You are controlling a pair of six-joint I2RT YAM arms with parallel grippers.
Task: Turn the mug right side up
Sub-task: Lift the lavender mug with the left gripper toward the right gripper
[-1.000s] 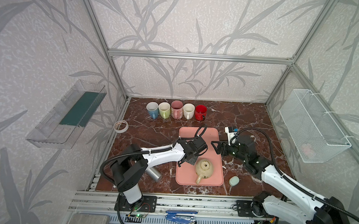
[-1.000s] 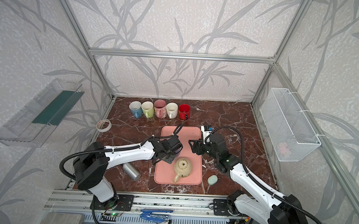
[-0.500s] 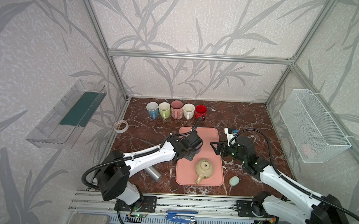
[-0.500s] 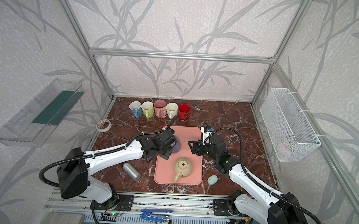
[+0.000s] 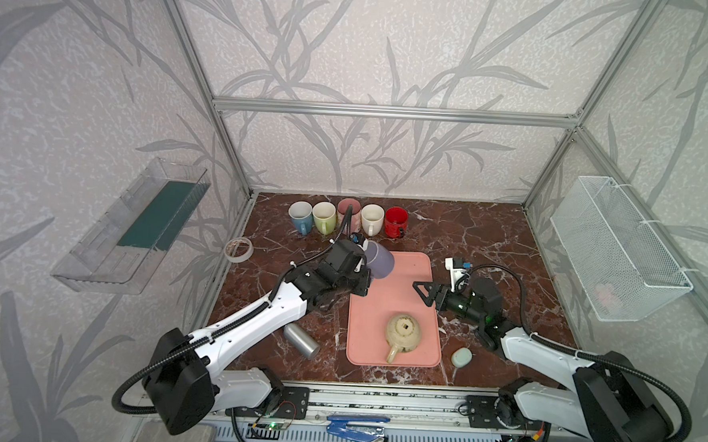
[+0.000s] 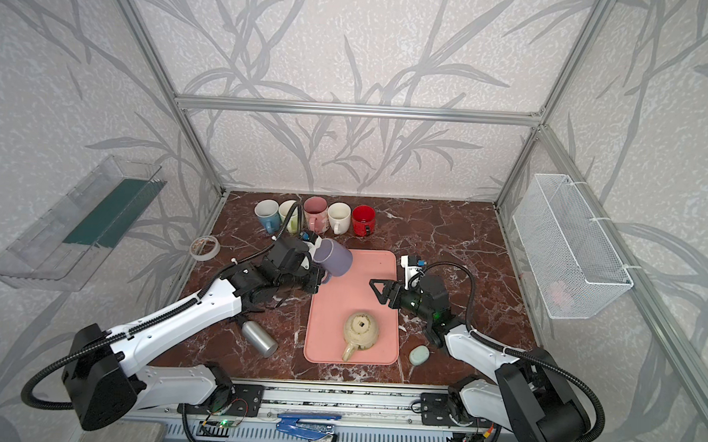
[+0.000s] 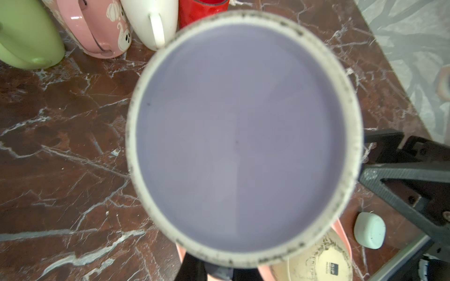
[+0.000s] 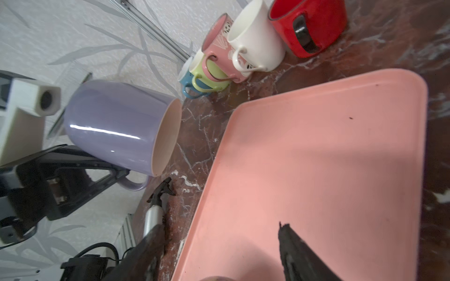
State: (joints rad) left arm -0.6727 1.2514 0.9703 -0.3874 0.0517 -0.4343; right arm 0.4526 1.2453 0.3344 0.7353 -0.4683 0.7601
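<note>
Left tool (image 6: 320, 276) is pinched tight on the handle of the purple mug (image 5: 379, 263). The mug looks to be up off the counter (image 5: 488, 237), lying abt sideways: base turned back toward the tool's wrist, mouth pointing away from it, out over the nearest corner of the pink tray (image 5: 408, 270). Right tool (image 5: 421, 291) sits across the tray, fingers spread, nothing btw them. So we're mid-flip, I'd say. To do it well: roll the wrist till the mouth faces straight up, w/ the pinch firm, b/c the body hangs off one side of the fingers and could swing on that handle. Then go down slow, base flat on whatever's below the tool before letting go. Mind the row of mugs (image 6: 315, 209) just beyond the tool's tips, no bumping. Count: six mugs, one purple in the tool plus five upright in the row; one tray; one beige pot (image 5: 404, 332) on it, bottom up (maybe a cup, can't tell); one metal can (image 5: 301, 340) back behind the left tool; one tape roll (image 5: 238, 249); one mint case (image 5: 461, 356) behind the right tool; two tools.
</note>
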